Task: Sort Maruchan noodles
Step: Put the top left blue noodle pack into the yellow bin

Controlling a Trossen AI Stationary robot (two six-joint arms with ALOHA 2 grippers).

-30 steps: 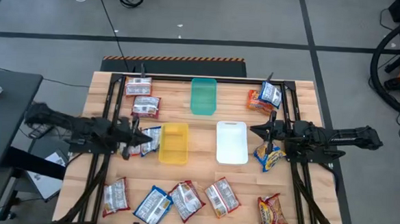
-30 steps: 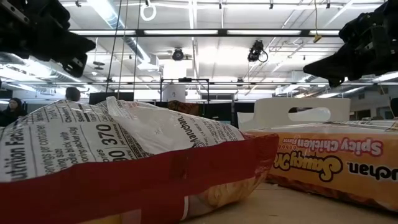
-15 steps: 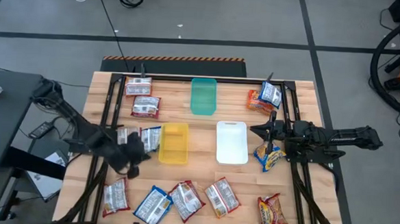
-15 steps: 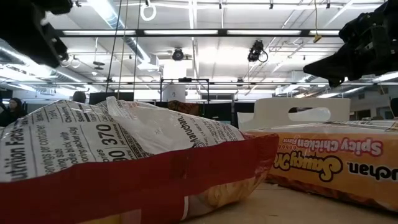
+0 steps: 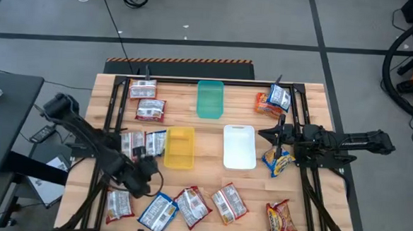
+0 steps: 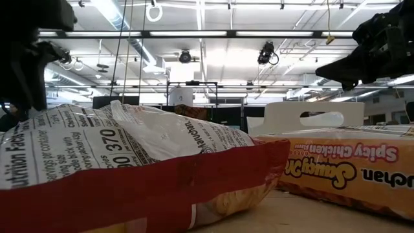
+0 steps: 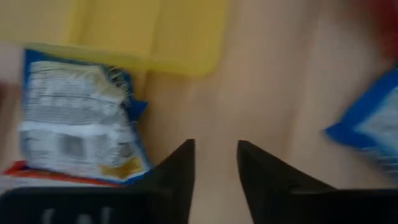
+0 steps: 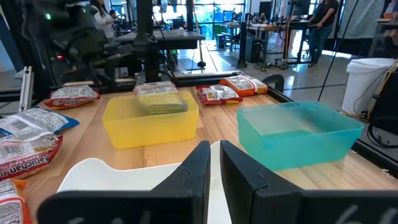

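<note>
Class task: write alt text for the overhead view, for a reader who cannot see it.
Ramen packets lie scattered on a wooden table around green, yellow and white trays. The left gripper hangs over the near-left packets; the right gripper waits by the white tray.

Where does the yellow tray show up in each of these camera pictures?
High view: the yellow tray sits mid-table, left of the white tray.
Low view: not visible; packets block the front.
Left wrist view: the yellow tray is beyond the fingers, beside a blue noodle packet.
Right wrist view: the yellow tray stands beside the green tray.
Shared landmark: the white tray.
</note>
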